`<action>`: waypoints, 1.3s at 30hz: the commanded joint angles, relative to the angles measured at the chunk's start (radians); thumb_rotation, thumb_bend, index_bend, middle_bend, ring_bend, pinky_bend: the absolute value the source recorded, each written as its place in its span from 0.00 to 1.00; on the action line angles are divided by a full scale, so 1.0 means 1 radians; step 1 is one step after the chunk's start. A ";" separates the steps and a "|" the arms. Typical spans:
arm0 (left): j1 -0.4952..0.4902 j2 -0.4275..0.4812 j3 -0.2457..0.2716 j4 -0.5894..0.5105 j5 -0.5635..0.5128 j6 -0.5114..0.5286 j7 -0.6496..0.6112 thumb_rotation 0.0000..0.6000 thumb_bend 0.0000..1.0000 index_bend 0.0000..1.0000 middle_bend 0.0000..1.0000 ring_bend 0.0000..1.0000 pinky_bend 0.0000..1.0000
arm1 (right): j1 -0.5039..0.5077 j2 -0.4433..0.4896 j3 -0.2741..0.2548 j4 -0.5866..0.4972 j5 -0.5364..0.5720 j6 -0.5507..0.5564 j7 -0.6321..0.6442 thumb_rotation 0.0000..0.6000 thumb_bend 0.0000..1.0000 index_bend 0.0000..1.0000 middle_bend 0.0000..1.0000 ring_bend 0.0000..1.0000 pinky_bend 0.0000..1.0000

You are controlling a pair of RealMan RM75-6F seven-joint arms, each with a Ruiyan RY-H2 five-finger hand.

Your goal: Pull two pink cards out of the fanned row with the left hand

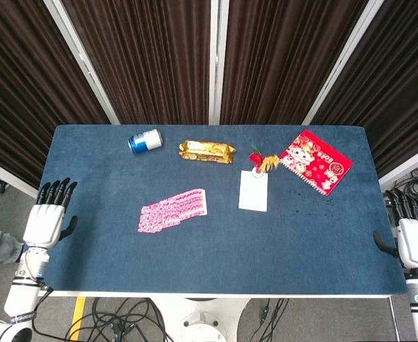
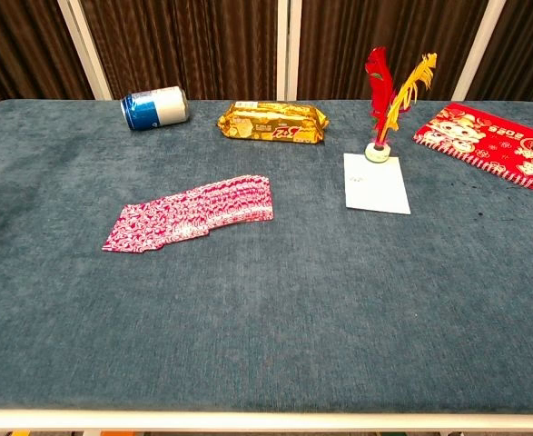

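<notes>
From the head view, the left hand (image 1: 46,219) hangs off the left edge of the table (image 1: 194,263), fingers straight and apart, holding nothing. The right hand (image 1: 411,239) sits off the right edge; how far it is open I cannot tell. The pink cards (image 1: 173,209) lie fanned near the table's middle, well apart from both hands.

In the chest view neither hand shows. The cards (image 2: 192,213) form one unbroken overlapping row with none drawn out, so the task looks unstarted: the reach and both pulls remain.
</notes>
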 commanded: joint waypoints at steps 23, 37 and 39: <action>-0.054 -0.028 0.113 -0.100 0.058 -0.161 0.052 1.00 0.60 0.03 0.90 0.89 0.83 | 0.004 0.011 0.003 -0.006 0.014 -0.005 -0.008 1.00 0.25 0.00 0.00 0.00 0.00; -0.148 -0.150 0.077 -0.026 -0.090 -0.321 0.174 1.00 0.69 0.03 0.91 0.90 0.83 | 0.011 0.041 0.027 -0.026 0.049 -0.009 -0.012 1.00 0.25 0.00 0.00 0.00 0.00; -0.155 -0.168 0.073 -0.004 -0.087 -0.313 0.184 1.00 0.69 0.03 0.91 0.90 0.83 | 0.012 0.041 0.027 -0.027 0.053 -0.011 -0.014 1.00 0.24 0.00 0.00 0.00 0.00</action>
